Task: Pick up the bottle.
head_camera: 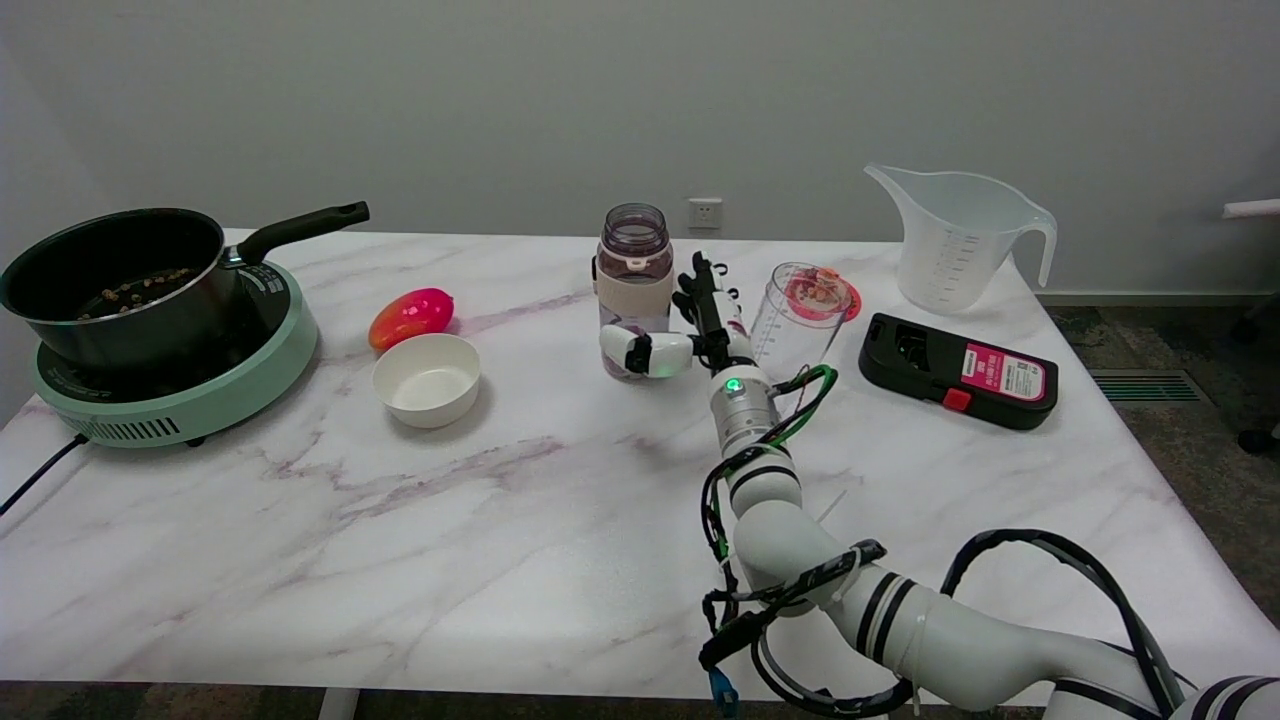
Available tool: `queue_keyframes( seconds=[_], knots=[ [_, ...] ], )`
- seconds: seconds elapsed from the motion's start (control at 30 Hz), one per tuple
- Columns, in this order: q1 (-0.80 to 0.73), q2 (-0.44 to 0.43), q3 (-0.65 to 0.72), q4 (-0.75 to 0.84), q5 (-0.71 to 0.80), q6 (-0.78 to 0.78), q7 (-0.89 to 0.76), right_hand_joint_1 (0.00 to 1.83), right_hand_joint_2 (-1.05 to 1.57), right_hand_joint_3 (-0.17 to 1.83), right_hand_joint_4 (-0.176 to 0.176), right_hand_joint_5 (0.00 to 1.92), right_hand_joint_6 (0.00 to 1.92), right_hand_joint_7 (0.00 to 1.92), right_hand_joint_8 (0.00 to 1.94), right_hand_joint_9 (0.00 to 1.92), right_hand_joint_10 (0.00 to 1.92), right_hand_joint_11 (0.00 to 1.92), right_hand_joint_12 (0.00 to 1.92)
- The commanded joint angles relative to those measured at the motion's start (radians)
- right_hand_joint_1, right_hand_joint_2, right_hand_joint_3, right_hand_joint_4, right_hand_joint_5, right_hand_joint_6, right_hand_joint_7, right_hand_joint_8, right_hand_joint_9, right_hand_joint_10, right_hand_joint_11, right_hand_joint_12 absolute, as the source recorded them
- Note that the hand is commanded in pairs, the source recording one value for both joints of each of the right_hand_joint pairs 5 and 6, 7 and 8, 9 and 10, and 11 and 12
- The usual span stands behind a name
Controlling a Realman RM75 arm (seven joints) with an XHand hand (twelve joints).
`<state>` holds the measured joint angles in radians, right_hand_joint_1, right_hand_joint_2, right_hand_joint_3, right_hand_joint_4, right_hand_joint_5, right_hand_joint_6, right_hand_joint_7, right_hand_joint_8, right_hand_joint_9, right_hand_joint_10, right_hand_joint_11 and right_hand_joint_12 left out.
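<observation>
The bottle point(634, 285) stands upright near the table's point(500, 520) far edge. The right hand point(690, 335) is beside it, fingers point(625, 348) spread, thumb in front of its lower half, nothing gripped. Closing off-centre could topple it, or knock the clear cup point(800, 315) alongside.

Upright lidless purple-tinted bottle point(634, 285), mid-table.
</observation>
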<state>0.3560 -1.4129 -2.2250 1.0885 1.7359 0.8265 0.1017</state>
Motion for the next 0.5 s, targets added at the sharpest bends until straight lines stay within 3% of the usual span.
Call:
queue_keyframes(
  seconds=[0.03,0.5],
  knots=[
    [0.039,-0.006,-0.004,-0.055,-0.001,-0.034,0.019,1.09,-0.29,1.35,0.0,0.0,0.0,0.2,0.2,0.28,0.28,0.22,0.22],
    [0.047,-0.009,-0.003,-0.074,-0.001,-0.045,0.019,1.08,-0.28,1.33,0.0,0.0,0.0,0.2,0.2,0.28,0.28,0.22,0.22]
  ],
)
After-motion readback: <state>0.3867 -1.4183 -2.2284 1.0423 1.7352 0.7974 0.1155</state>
